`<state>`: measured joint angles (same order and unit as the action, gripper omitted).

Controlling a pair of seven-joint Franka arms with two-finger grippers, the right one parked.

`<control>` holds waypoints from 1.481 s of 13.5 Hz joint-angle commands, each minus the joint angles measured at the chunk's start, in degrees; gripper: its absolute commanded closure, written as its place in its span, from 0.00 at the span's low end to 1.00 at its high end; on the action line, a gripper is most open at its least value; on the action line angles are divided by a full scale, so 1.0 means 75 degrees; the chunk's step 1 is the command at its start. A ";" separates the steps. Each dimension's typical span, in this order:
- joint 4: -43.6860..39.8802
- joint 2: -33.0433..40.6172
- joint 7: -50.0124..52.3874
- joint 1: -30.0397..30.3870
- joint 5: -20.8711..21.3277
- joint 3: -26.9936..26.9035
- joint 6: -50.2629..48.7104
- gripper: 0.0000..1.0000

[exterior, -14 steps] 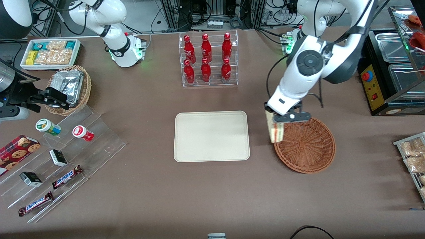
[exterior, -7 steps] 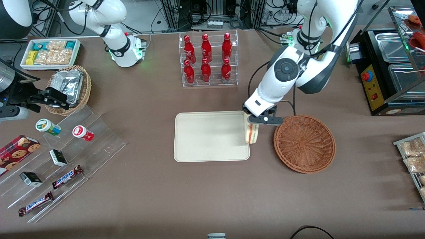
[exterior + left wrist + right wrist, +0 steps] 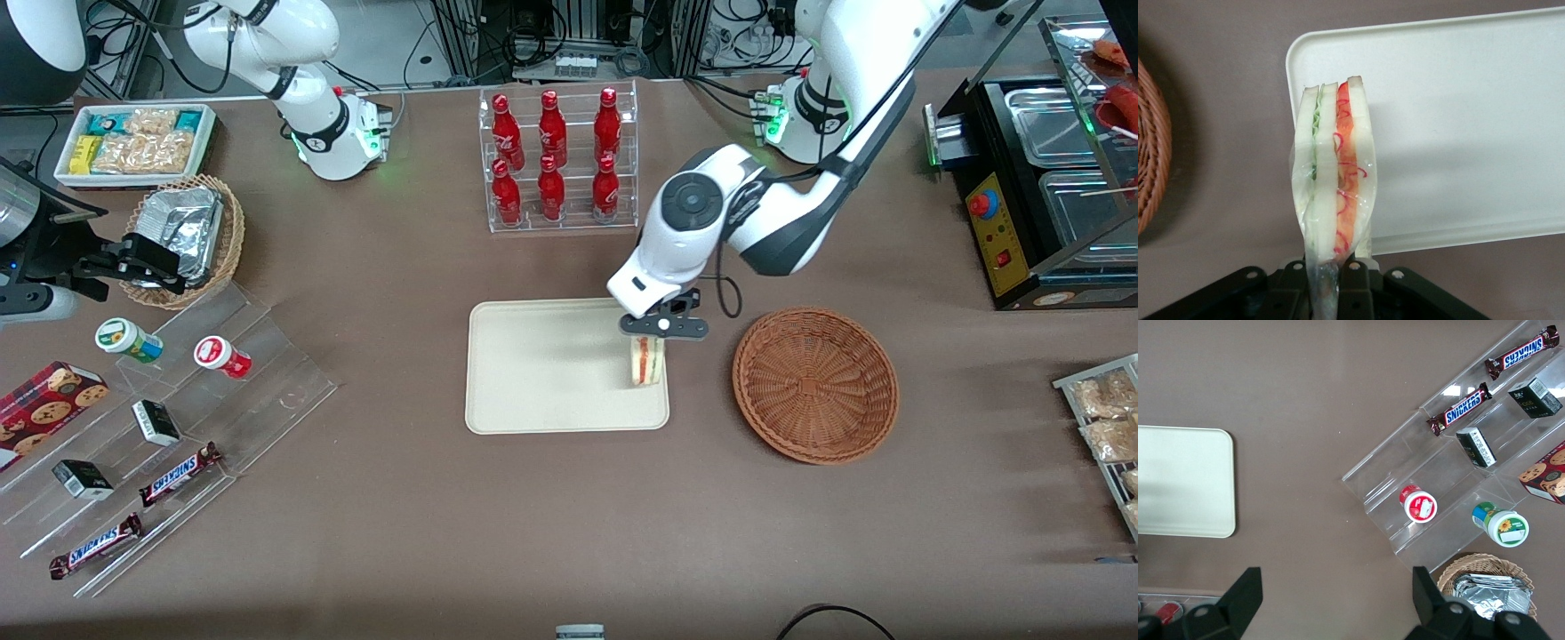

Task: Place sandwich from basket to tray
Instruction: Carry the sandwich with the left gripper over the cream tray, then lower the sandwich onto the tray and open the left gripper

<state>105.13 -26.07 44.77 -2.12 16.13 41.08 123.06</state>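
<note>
Gripper [image 3: 653,336] over the tray [image 3: 533,373] edge nearest the basket [image 3: 815,384] — fingers clamped on the sandwich [image 3: 648,360], held upright by its wrapper end, filling edge up, probably for a straight lowering.

A clear rack [image 3: 558,160] of six red bottles stands at top centre of the frame. Upper left sit a white snack bin [image 3: 133,142] and a foil-filled basket [image 3: 187,236]. Lower left, a clear stepped shelf [image 3: 267,391] holds two Snickers bars [image 3: 178,474].
</note>
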 commanded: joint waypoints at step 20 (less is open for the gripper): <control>-0.1713 -0.2160 0.1436 -0.1029 0.1644 -0.0181 -0.0248 1.00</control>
<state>94.61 -40.00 53.23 -8.70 25.42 40.03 122.60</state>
